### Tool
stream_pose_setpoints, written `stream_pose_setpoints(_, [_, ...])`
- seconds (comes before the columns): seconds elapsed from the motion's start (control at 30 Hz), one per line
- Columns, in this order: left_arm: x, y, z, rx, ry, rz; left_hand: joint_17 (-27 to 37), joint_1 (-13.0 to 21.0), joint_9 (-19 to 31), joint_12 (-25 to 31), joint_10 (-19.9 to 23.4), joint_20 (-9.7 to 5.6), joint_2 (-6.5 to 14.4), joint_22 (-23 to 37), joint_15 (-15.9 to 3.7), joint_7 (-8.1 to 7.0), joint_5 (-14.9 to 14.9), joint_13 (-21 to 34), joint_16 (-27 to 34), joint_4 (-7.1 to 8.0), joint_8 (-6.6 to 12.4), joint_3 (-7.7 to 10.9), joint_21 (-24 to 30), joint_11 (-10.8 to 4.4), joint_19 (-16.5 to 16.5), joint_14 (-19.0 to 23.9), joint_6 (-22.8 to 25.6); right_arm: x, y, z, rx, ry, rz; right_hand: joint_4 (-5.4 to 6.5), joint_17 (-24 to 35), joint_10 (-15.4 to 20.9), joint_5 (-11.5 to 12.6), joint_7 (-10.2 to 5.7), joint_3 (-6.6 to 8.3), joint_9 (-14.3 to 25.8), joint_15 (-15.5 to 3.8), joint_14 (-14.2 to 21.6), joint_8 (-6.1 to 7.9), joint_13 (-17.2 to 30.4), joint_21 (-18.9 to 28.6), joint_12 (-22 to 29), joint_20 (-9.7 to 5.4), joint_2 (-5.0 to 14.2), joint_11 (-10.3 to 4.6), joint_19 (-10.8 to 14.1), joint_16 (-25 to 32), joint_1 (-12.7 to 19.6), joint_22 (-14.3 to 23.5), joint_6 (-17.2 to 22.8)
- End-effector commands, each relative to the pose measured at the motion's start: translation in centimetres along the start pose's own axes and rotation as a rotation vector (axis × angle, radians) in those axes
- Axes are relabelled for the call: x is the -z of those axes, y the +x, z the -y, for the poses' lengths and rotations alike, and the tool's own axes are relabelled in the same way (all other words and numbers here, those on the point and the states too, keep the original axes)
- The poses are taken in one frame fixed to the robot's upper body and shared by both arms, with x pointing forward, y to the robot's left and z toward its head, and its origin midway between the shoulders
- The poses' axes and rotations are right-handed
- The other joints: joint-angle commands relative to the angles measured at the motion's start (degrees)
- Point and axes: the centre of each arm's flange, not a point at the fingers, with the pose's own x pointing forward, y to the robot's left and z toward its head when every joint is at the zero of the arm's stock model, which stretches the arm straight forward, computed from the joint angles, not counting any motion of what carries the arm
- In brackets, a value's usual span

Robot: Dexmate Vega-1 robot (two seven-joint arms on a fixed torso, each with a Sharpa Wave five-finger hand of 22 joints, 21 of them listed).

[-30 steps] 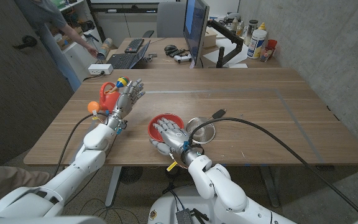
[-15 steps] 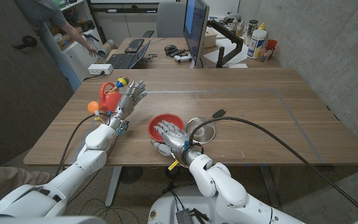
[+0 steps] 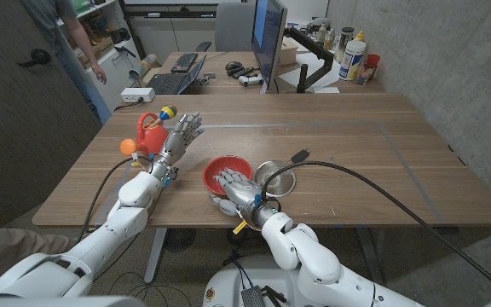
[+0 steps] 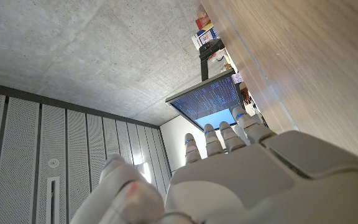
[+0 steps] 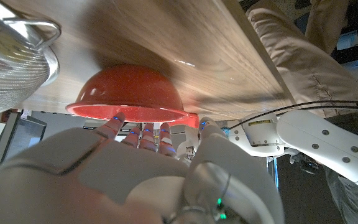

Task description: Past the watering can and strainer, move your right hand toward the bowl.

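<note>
In the lower middle of the head view the right hand (image 3: pixel 235 187) is hovering at the near rim of the red bowl (image 3: pixel 226 168), fingers apart and holding nothing. In the right wrist view its fingers (image 5: pixel 143 134) are pointing at the bowl (image 5: pixel 129 96), with the fingertips just beside the rim.

The bowl is sitting on the tabletop (image 3: pixel 348 145) near the front edge, and the metal strainer (image 3: pixel 275 179) is just beside it, to the right in the picture. To do this step well, I judge that the hand should be going straight and slowly to the bowl and keeping away from the strainer, because this light thing could slide if it is pushed.

The orange watering can (image 3: pixel 148 130) is standing at the left of the frame, close by the left hand (image 3: pixel 181 133), which is raised there with the fingers spread and nothing in them. The open room is behind the bowl and to the right, where the wood is bare. The front edge is close, so there is little room on that side.
</note>
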Motion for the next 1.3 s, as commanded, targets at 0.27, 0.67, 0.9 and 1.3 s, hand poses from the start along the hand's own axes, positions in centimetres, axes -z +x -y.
stream_pose_setpoints(0.27, [-0.2, -0.2, 0.1, -0.013, -0.004, 0.016, 0.1, 0.6, 0.2, 0.0, 0.1, -0.31, 0.1, 0.2, -2.77, 0.14, 0.5, 0.1, 0.1, 0.07, -0.58, -0.42, 0.3, -0.39, 0.3, 0.0, -1.2, 0.0, 0.1, 0.0, -0.019, -0.002, 0.016, 0.13, 0.2, -0.4, -0.3, 0.27, 0.76, 0.1, -0.36, -2.3, 0.02, 0.3, 0.0, 0.0, 0.18, -0.2, -0.2, -0.3, 0.3, 0.7, 0.2, -0.2])
stream_pose_setpoints(0.67, [0.3, -0.5, 0.1, -0.02, -0.01, 0.004, 0.1, 0.6, 0.2, 0.0, 0.2, -0.33, 0.1, 0.2, -2.75, 0.07, 0.6, 0.1, 0.1, 0.04, -0.49, -0.52, 0.3, -0.31, 0.3, 0.0, -1.1, 0.3, 0.2, -0.3, -0.047, 0.025, 0.031, 0.16, 0.2, -0.4, -0.4, 0.16, 1.15, 0.1, -0.41, -2.2, 0.06, 0.3, 0.1, 0.0, -0.03, -0.08, -0.2, 0.0, 0.3, 0.9, 0.2, -0.1])
stream_pose_setpoints(0.9, [0.4, -0.3, 0.1, -0.015, -0.01, 0.0, 0.1, 0.7, 0.2, 0.0, 0.2, -0.31, 0.1, 0.2, -2.78, 0.05, 0.6, 0.1, 0.1, 0.03, -0.53, -0.59, 0.3, -0.36, 0.3, 0.0, -1.2, 0.4, 0.3, -0.5, -0.049, 0.037, 0.034, 0.15, 0.1, -0.3, -0.5, 0.09, 1.61, 0.1, -0.45, -2.1, 0.09, 0.3, 0.2, 0.1, -0.22, 0.1, -0.23, 0.2, 0.3, 1.1, 0.2, -0.1])
stream_pose_setpoints(1.3, [0.8, 0.1, 0.3, -0.004, -0.02, 0.0, 0.1, 0.7, 0.2, 0.0, 0.2, -0.32, 0.2, 0.2, -2.73, -0.01, 0.6, 0.1, 0.1, 0.01, -0.42, -0.71, 0.3, -0.2, 0.4, 0.0, -1.1, 0.6, 0.4, -0.3, -0.05, 0.032, 0.017, 0.1, 0.1, -0.3, -0.5, 0.09, 2.28, 0.1, -0.43, -2.1, 0.14, 0.3, 0.2, 0.1, -0.33, 0.12, -0.3, 0.3, 0.3, 1.4, 0.2, 0.0])
